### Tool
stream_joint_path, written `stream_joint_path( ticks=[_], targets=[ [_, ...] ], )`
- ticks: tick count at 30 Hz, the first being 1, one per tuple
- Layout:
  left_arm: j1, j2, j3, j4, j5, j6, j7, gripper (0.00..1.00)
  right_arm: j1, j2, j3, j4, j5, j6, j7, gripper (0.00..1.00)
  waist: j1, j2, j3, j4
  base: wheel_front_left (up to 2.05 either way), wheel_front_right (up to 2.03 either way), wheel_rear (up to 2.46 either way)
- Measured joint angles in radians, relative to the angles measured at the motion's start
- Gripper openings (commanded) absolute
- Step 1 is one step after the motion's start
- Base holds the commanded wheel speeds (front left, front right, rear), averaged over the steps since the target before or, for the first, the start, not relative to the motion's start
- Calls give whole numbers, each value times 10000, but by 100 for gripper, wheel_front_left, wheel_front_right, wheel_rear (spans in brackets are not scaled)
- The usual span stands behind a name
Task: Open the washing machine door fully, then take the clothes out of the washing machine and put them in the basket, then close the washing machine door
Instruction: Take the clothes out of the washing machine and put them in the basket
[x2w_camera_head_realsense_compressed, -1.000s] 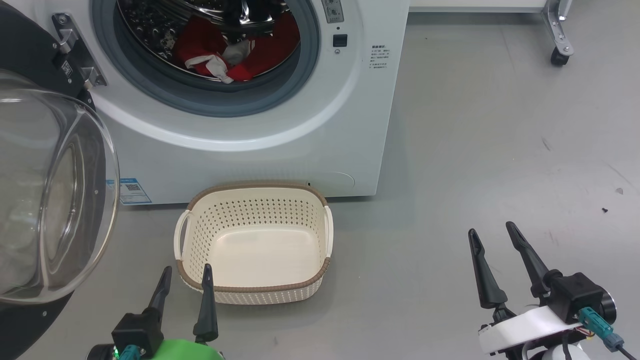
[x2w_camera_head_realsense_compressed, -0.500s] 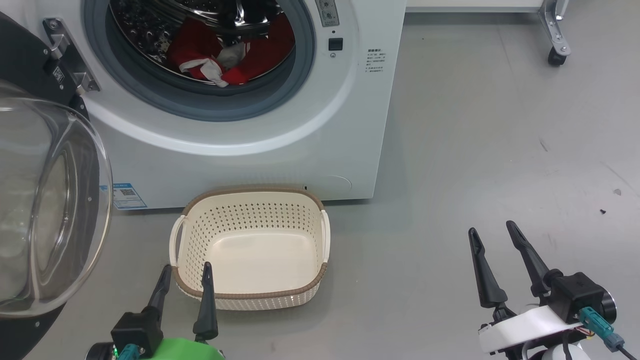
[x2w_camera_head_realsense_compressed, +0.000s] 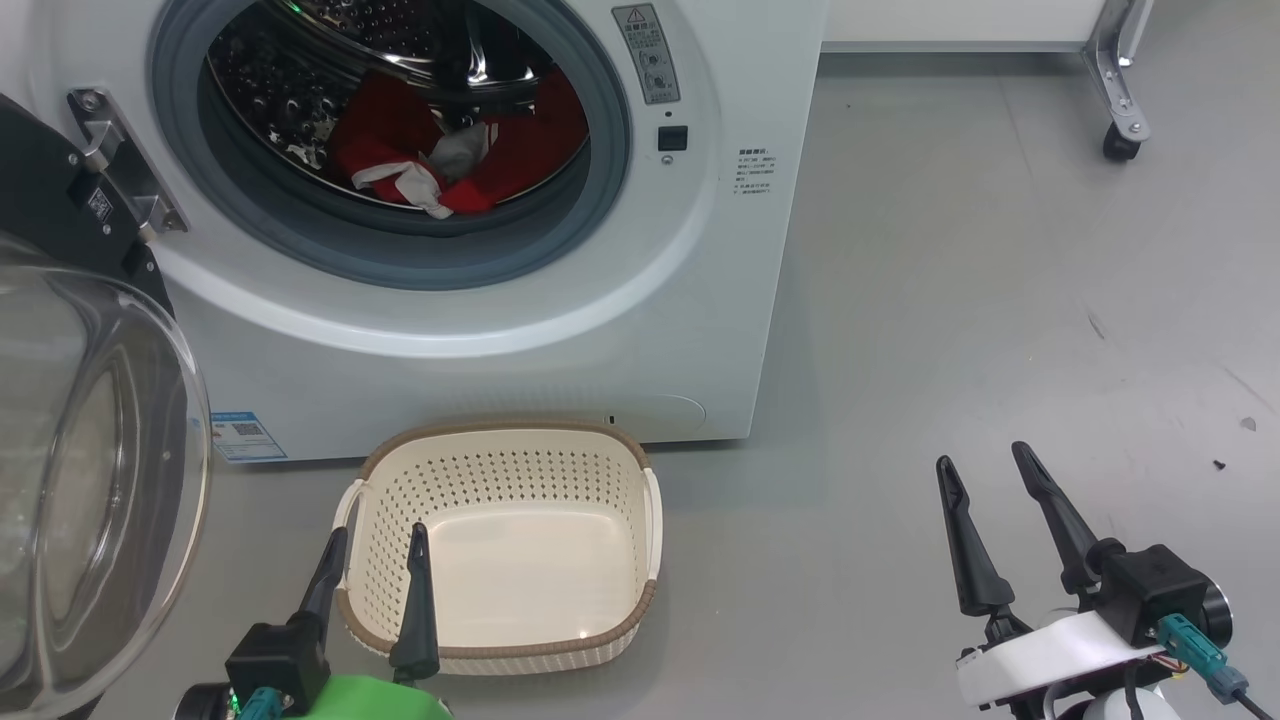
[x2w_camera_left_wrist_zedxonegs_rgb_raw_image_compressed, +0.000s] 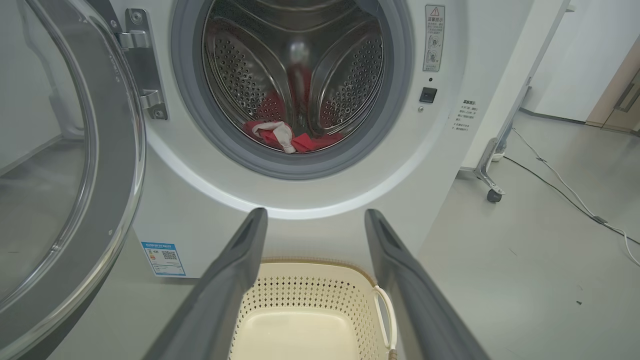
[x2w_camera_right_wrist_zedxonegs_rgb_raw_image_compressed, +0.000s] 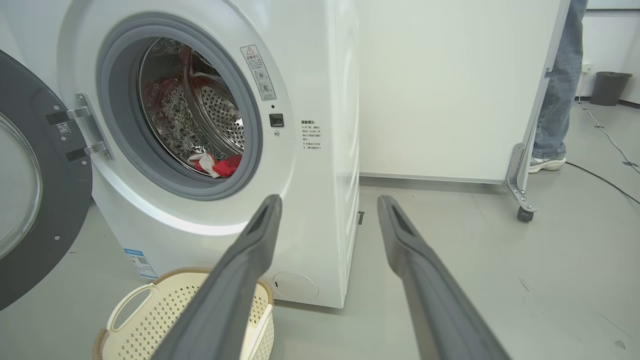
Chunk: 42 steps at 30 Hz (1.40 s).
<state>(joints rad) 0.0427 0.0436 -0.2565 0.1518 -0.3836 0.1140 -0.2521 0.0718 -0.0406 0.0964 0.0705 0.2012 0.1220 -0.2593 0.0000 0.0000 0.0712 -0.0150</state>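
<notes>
Hanging spread wide and empty: left gripper (x2w_camera_head_realsense_compressed: 379, 530) and right gripper (x2w_camera_head_realsense_compressed: 981, 455), nothing pinched.
Left one's fingers sit over the near-left corner of the basket (x2w_camera_head_realsense_compressed: 500, 430), can't tell if they touch the rim; right one is over the floor (x2w_camera_head_realsense_compressed: 900, 300), well off to the basket's right. The washing machine door (x2w_camera_head_realsense_compressed: 90, 480) stands swung open on the left, and the clothes (x2w_camera_head_realsense_compressed: 430, 160) — red stuff plus a white piece — lie in the bottom of the drum (x2w_camera_head_realsense_compressed: 290, 90) of the washing machine (x2w_camera_head_realsense_compressed: 500, 370), with the basket on the floor just in front.
</notes>
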Motion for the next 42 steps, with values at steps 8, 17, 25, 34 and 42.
stream_joint_path(
  ticks=[8,17,25,34,42],
  targets=[
    [0,0,2,8,0,0,0,100,1,2,38,8,0,0,0,100,1,0,-59,28,63,-63,0],
    [0,0,6,31,0,40,0,100,1,2,102,13,40,0,0,100,1,0,-64,29,28,-28,0],
    [0,0,0,77,-2,40,0,100,1,2,104,15,88,0,0,100,1,0,-73,51,1,-1,0],
    [0,0,-36,138,-31,40,0,100,1,2,127,10,88,0,0,100,1,0,-59,49,0,0,0],
    [-77,2,-155,125,-194,40,0,100,-4,2,142,-176,82,0,0,100,1,0,284,11,0,0,0]
  ],
)
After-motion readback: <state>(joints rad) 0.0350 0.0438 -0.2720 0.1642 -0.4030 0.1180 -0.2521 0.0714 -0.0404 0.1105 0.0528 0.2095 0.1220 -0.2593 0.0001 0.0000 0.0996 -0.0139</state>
